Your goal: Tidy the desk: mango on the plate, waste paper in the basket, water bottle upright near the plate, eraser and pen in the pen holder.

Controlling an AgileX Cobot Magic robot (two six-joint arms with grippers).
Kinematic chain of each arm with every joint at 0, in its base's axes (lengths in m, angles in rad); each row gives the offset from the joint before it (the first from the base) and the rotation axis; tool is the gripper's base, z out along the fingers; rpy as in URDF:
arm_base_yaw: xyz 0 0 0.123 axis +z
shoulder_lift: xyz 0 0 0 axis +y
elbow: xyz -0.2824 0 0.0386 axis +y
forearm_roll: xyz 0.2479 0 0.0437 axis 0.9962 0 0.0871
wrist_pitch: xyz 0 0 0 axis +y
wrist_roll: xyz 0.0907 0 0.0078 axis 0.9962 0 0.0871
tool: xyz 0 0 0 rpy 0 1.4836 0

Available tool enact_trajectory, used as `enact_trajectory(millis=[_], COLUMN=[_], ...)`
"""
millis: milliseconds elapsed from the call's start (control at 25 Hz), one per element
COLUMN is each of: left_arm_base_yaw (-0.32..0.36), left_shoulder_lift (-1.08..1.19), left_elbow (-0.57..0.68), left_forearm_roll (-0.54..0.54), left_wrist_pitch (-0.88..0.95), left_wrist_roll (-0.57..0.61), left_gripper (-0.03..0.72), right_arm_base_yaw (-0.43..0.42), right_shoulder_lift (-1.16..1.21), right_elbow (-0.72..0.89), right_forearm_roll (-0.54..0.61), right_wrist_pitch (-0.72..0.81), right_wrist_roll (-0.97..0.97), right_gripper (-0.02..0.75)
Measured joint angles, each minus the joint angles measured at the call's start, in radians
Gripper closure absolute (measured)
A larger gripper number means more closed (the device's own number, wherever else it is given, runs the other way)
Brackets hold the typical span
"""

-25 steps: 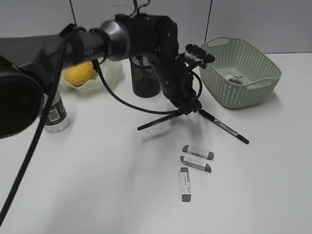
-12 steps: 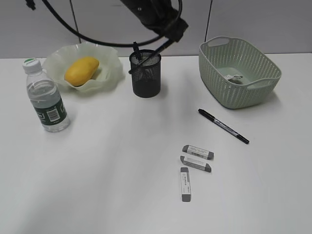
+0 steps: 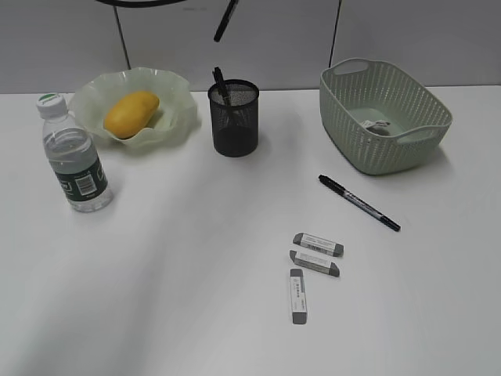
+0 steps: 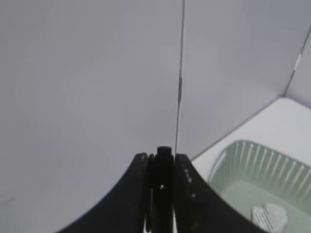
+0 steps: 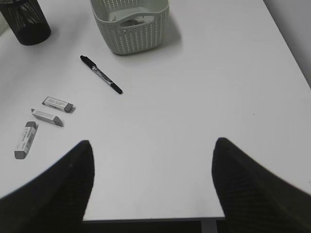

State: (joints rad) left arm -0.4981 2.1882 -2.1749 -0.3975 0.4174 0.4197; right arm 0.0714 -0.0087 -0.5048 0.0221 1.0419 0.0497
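Observation:
My left gripper (image 4: 161,156) is shut on a black pen (image 4: 164,187), raised high and facing the back wall. In the exterior view only that pen's lower end (image 3: 226,19) hangs at the top edge, above the pen holder (image 3: 233,117); the gripper itself is out of that frame. A dark pen tip (image 3: 219,81) sticks out of the holder. A second pen (image 3: 358,202) and three erasers (image 3: 317,244) lie on the desk (image 3: 156,266). The mango (image 3: 131,113) rests on the plate (image 3: 176,94). The water bottle (image 3: 74,155) stands upright. Waste paper (image 3: 379,124) lies in the basket (image 3: 407,153). My right gripper (image 5: 151,145) is open over the desk's near right part.
A grey partition wall (image 3: 407,35) runs behind the desk. The desk's near edge (image 5: 150,219) shows under the right gripper. The erasers lie close together in front of the loose pen.
The left arm, holding the pen, has risen from low over the desk's middle, past the pen holder, and out of the exterior view's top. The right gripper has stayed put.

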Motion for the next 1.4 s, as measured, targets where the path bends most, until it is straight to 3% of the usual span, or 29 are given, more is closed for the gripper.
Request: enact_trajectory(millis=[240, 600, 1000, 1160, 1400], left_arm_base_yaw=[0.002, -0.001, -0.032, -0.032, -0.039], left_shoulder_lift=[-0.012, -0.137, -0.136, -0.136, -0.134], left_elbow=[0.097, 0.394, 0.489, 0.539, 0.571], left_forearm_roll=[-0.048, -0.105, -0.102, -0.071, 0.063], left_wrist_pitch=[-0.164, -0.478, -0.586, -0.737, -0.871], left_wrist_roll=[0.004, 0.004, -0.004, -0.048, -0.064], left_gripper=[0.572, 0.573, 0.573, 0.573, 0.573], right_arm_base_yaw=[0.000, 0.000, 0.000, 0.000, 0.000], right_shoulder_lift=[0.000, 0.000, 0.000, 0.000, 0.000], right_elbow=[0.000, 0.000, 0.000, 0.000, 0.000], right_forearm_roll=[0.000, 0.000, 0.000, 0.000, 0.000], right_wrist_pitch=[0.000, 0.000, 0.000, 0.000, 0.000], right_wrist_roll=[0.000, 0.000, 0.000, 0.000, 0.000], right_gripper=[0.145, 0.145, 0.145, 0.145, 0.145])
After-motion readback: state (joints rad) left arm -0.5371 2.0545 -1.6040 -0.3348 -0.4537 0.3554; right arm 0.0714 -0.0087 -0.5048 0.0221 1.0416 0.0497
